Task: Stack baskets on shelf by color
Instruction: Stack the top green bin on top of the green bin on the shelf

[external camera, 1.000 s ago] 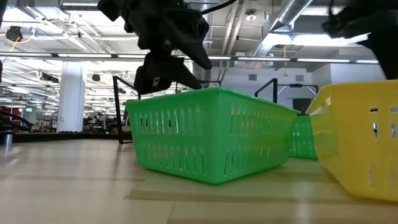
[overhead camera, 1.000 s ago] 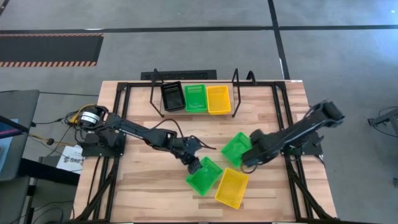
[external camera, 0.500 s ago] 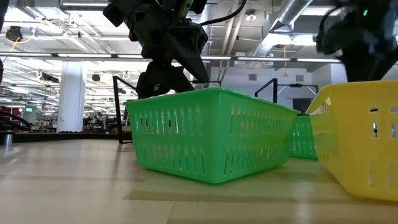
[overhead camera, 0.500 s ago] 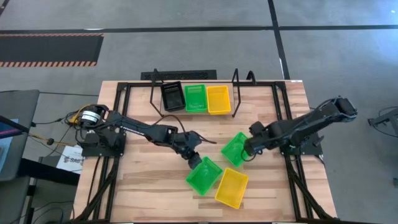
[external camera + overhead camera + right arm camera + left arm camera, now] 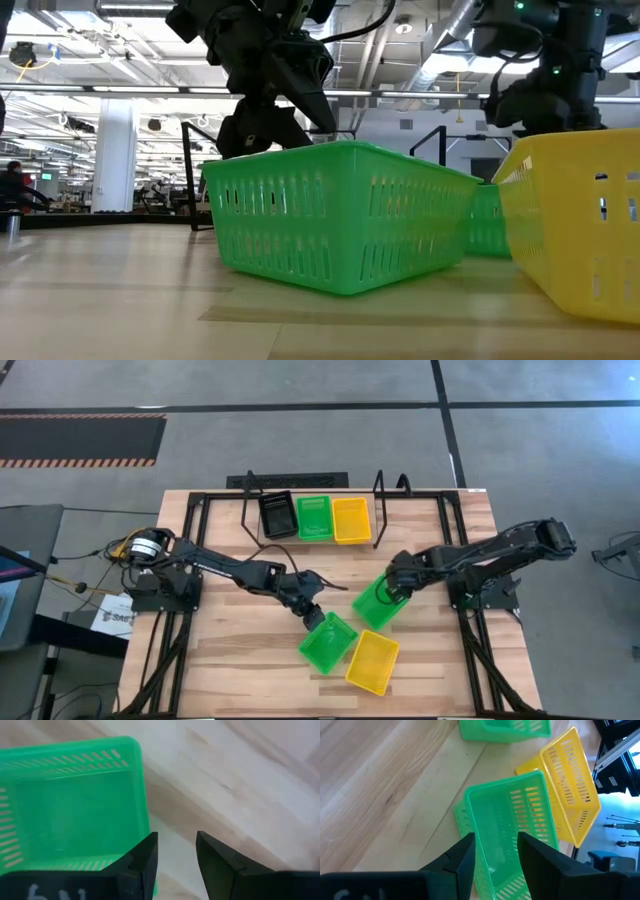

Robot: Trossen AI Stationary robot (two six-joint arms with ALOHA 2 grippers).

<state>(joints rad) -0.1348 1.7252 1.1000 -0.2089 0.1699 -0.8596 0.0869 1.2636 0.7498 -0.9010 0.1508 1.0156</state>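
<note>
The shelf [image 5: 379, 500] stands at the table's far edge and carries a black basket [image 5: 278, 515], a green basket [image 5: 314, 517] and a yellow basket [image 5: 351, 519] side by side. Three baskets rest on the tabletop: a green basket [image 5: 330, 644] [image 5: 330, 215] [image 5: 515, 820], a yellow basket [image 5: 372, 661] [image 5: 580, 230] and a second green basket [image 5: 378, 603] [image 5: 65, 805]. My left gripper [image 5: 313, 617] [image 5: 495, 855] is open at the first green basket's far-left end. My right gripper [image 5: 393, 589] [image 5: 175, 855] is open above the second green basket's far corner. My left gripper comes down on the green basket's far-left corner [image 5: 470, 800] from above, open, with one finger [image 5: 465, 857] over the long wall's rim and the other [image 5: 537, 857] over the inside. Whether either finger touches the basket, I cannot tell.
The loose yellow basket lies close against the near green basket's right side. Bare wood lies left of the loose baskets [image 5: 230, 650] and between them and the shelf. Black frame rails [image 5: 455, 560] run along the table's sides.
My right gripper has travelled toward the far edge along the second green basket's right side, and now stands over its far corner. My left gripper has shifted slightly toward the far edge. The baskets have stayed put.
</note>
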